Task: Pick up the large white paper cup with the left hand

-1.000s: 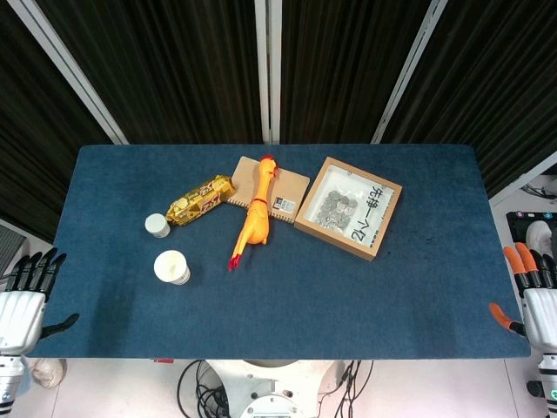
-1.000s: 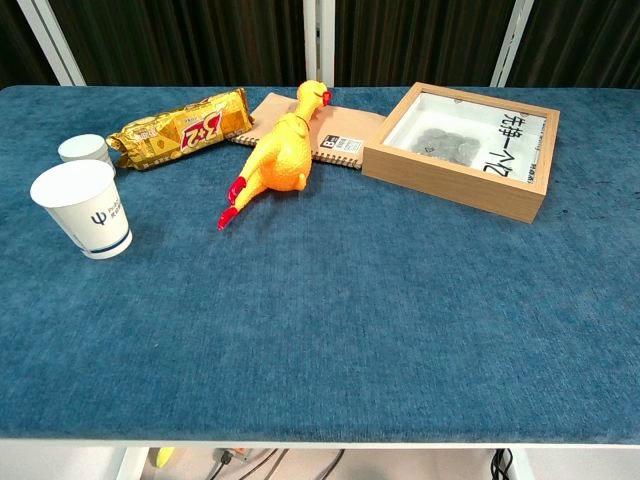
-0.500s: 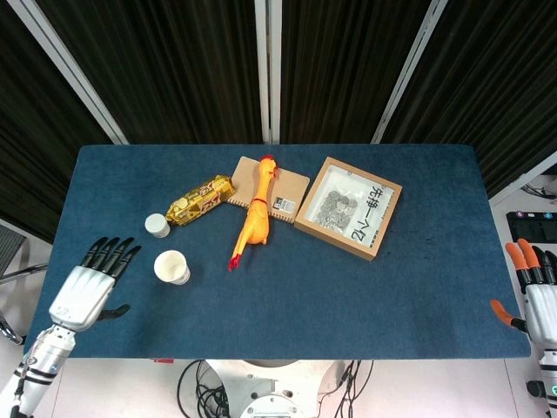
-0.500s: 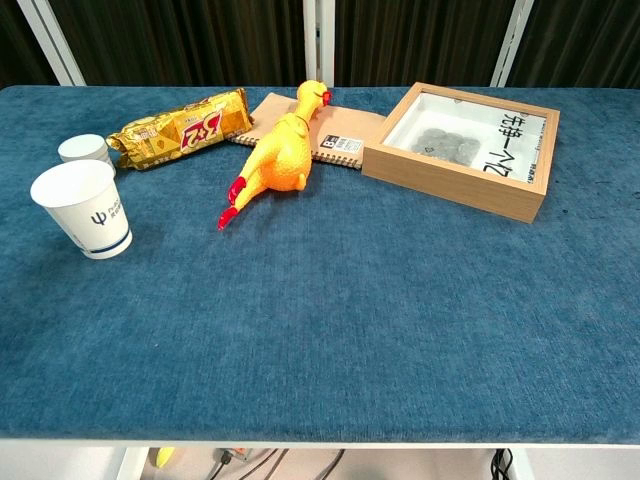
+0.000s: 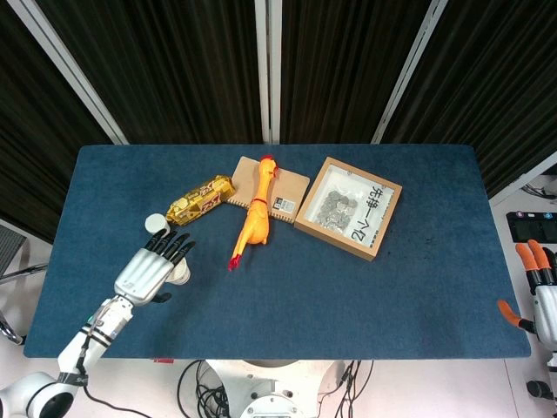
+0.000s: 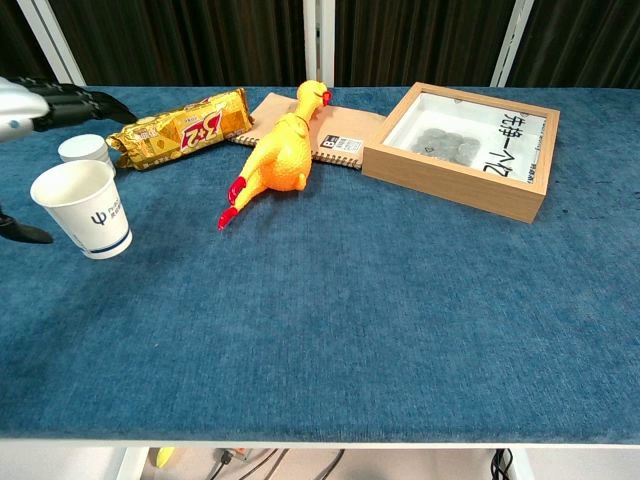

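The large white paper cup (image 6: 83, 208) stands upright on the left part of the blue table (image 6: 380, 320), near the left edge and well in from the front edge.

By size: the table runs wide, with a broad bare stretch across its front and right. The shallow wooden box (image 6: 463, 147) of coins sits right of centre toward the back. A notebook (image 6: 330, 125) lies just left of it, touching or nearly so, with the yellow rubber chicken (image 6: 282, 152) lying across its middle, feet pointing toward the front. A gold snack packet (image 6: 184, 127) lies left of the chicken.

The left hand (image 5: 155, 268) hovers over the large cup with fingers spread and nothing held; in the head view it covers most of the cup. The right hand (image 5: 541, 292) hangs off the table's right edge, fingers apart, holding nothing.

The small white cup (image 6: 84, 150) stands just behind the large one, near the packet's left end.
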Controlling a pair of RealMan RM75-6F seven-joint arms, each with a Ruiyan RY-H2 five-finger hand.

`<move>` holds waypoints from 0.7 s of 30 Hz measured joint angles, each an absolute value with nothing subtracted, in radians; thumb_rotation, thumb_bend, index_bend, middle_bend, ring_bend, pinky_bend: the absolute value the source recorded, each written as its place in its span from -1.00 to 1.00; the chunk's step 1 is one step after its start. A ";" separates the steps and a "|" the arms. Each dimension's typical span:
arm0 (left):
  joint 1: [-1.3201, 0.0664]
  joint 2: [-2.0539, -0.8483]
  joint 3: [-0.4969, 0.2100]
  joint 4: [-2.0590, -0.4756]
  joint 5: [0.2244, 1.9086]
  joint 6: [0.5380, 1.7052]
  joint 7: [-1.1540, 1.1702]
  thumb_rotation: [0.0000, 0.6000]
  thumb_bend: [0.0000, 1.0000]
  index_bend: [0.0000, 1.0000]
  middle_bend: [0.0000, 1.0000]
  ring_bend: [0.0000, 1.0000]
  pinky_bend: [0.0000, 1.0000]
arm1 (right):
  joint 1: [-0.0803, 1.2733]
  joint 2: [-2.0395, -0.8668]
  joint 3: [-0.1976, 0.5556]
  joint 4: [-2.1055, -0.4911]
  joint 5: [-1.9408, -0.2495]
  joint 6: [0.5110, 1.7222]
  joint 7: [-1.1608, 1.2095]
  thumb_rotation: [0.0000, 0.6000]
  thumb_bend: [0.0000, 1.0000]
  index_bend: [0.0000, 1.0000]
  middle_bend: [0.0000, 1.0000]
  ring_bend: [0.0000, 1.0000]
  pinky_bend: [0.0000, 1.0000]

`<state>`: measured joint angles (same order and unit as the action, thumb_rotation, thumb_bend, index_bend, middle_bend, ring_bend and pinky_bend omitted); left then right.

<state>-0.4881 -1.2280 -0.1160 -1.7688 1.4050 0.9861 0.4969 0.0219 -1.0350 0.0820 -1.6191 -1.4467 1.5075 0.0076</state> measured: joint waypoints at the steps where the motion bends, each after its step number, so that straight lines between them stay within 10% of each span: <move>1: -0.495 -1.236 -0.118 -1.765 1.387 0.979 0.513 1.00 -0.82 -1.00 -1.00 -1.00 -0.88 | 0.021 -1.036 0.082 -1.616 -1.445 1.507 0.011 1.00 -0.67 -1.00 -1.00 -1.00 -1.00; 21: -0.573 -1.274 -0.085 -1.744 1.227 0.975 0.674 1.00 -0.74 -0.50 -0.62 -1.00 -0.90 | 0.025 -1.053 0.082 -1.583 -1.416 1.473 0.022 1.00 -0.65 -1.00 -1.00 -1.00 -1.00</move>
